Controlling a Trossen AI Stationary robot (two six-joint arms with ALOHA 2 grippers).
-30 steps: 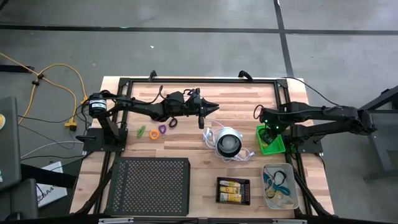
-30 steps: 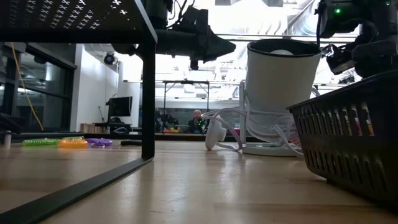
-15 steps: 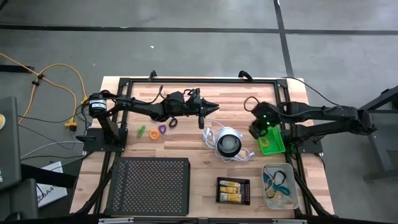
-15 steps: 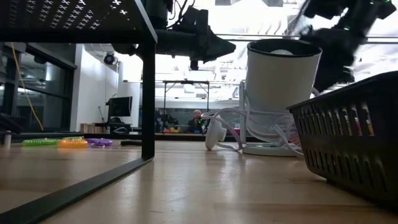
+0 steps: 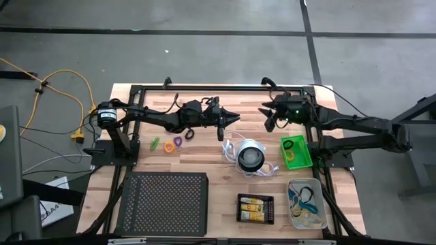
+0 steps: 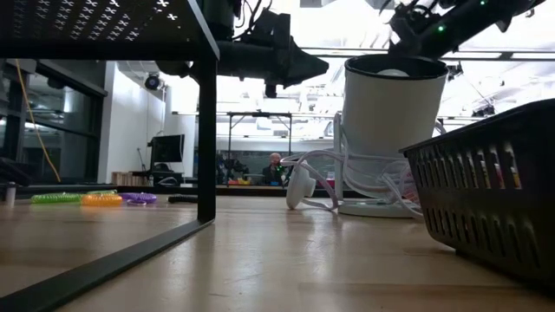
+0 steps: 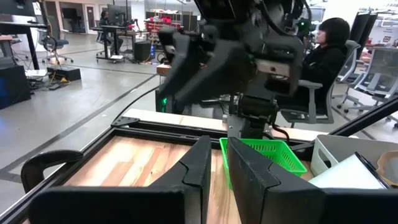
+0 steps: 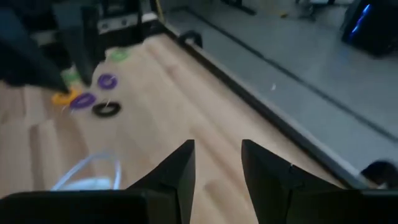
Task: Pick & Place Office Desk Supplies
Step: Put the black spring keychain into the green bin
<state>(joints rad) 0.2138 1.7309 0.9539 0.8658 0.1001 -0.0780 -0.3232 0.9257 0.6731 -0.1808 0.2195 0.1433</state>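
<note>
While your right gripper [image 5: 268, 117] hangs over bare planks near the table's [image 5: 204, 167] far edge, its dark blunt fingers [image 8: 174, 174] stand parted with nothing between them, well apart from the small green mesh basket [image 5: 296, 151] beside its arm. Your left gripper [image 5: 234, 117] waits above the middle of the table, its two wedge-shaped fingers [image 7: 200, 163] drawn nearly together with only a thin slit between them and nothing held. Look at the loose loops lying flat on the pale striped wood beside the left arm: a green coil [image 5: 154, 143], an orange one [image 5: 167, 147], a purple ring [image 5: 178, 141] and a dark ring [image 5: 189, 135], all close to one another. Near you, yellow-and-white packs [image 5: 254, 208] sit in a black grid tray [image 5: 255, 197], and thin teal and dark cords [image 5: 304, 199] curl in a clear tub [image 5: 305, 203]. Between the arms stands a round white-and-black cylinder [image 5: 250, 156] with a glossy white cord [image 5: 231, 147] looped about it.
</note>
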